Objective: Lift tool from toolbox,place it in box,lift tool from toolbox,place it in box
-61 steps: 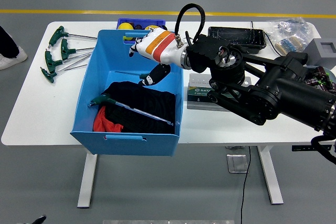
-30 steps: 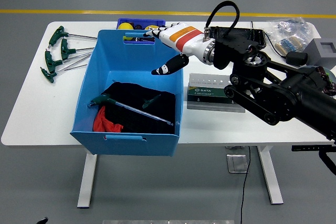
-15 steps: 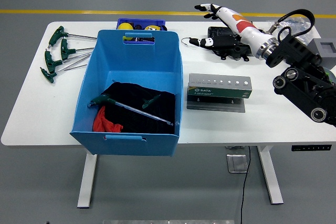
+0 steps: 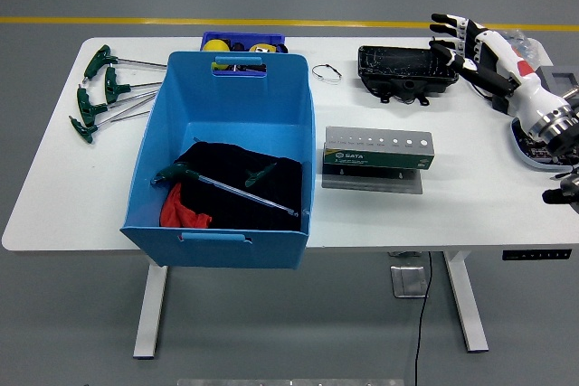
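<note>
Blue plastic box (image 4: 172, 178) sits left-centre on the white bench (image 4: 72, 214), open top up for easy drops. Two green T-handle tools (image 4: 231, 183) lie inside on black cloth (image 4: 271, 178) with a red rag (image 4: 181, 214); four more green T-handle tools (image 4: 104, 92) lie on the bench just left of it. Grey-green tool case (image 4: 378, 158) is just right of the box, black tray (image 4: 404, 70) beyond. Right hand (image 4: 475, 42) is at the far right over the tray's end, fingers spread, holding nothing. Still moving away, clear of the box.

Single high head view from the robot's side, angled forward and down over the whole white table (image 4: 54, 178).
</note>
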Controlling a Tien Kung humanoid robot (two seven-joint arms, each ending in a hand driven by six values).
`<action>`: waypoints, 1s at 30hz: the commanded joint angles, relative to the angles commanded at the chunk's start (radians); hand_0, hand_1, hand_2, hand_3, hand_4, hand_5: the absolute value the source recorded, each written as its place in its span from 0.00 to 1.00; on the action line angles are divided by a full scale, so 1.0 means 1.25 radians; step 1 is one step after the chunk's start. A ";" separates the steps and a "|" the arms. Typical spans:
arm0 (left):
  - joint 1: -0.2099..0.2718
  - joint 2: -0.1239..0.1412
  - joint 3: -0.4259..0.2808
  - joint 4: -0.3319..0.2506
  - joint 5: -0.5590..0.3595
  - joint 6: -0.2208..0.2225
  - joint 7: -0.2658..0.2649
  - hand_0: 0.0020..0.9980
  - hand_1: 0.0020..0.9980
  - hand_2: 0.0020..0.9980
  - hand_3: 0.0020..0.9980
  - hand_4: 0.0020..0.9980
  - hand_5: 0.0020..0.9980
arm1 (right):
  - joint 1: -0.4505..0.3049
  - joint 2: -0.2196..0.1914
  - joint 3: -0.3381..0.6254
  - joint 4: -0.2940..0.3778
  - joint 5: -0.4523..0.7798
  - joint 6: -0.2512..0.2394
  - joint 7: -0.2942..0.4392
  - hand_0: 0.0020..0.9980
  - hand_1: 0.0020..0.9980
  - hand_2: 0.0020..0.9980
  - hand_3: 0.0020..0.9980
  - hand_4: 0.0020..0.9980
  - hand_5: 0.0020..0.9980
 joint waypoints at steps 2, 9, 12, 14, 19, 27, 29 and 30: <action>0.000 -0.001 -0.003 0.000 0.001 -0.003 0.000 0.72 0.75 0.75 0.70 0.71 0.64 | -0.031 -0.002 0.024 0.017 0.013 0.005 0.001 0.83 0.80 0.87 0.88 1.00 0.81; 0.000 -0.005 -0.001 0.000 -0.001 -0.009 -0.003 0.72 0.75 0.75 0.70 0.71 0.65 | -0.180 0.009 0.116 0.067 0.018 0.039 0.006 0.83 0.80 0.87 0.89 1.00 0.86; 0.001 -0.005 0.011 0.000 -0.012 -0.014 -0.005 0.72 0.75 0.75 0.70 0.71 0.65 | -0.242 0.025 0.150 0.083 0.006 0.043 0.009 0.83 0.80 0.87 0.89 1.00 0.86; 0.001 -0.005 0.018 0.000 -0.014 -0.021 -0.005 0.72 0.75 0.75 0.70 0.71 0.65 | -0.282 0.039 0.177 0.097 -0.007 0.041 0.012 0.83 0.80 0.87 0.89 1.00 0.86; 0.004 -0.005 0.032 0.000 -0.019 -0.030 -0.004 0.72 0.75 0.75 0.70 0.71 0.65 | -0.355 0.081 0.242 0.130 -0.028 0.026 0.025 0.84 0.80 0.87 0.89 1.00 0.84; 0.011 -0.004 0.047 0.000 -0.032 -0.031 -0.006 0.72 0.75 0.75 0.70 0.71 0.65 | -0.434 0.137 0.333 0.179 -0.066 0.012 0.029 0.84 0.81 0.87 0.90 1.00 0.85; 0.012 -0.001 0.068 0.000 -0.052 -0.031 -0.008 0.72 0.75 0.75 0.70 0.71 0.65 | -0.452 0.140 0.350 0.194 -0.077 0.015 0.025 0.84 0.81 0.87 0.90 1.00 0.85; 0.013 0.000 0.078 0.000 -0.062 -0.032 -0.010 0.72 0.75 0.75 0.70 0.71 0.65 | -0.462 0.141 0.360 0.202 -0.082 0.016 0.023 0.84 0.81 0.87 0.90 1.00 0.85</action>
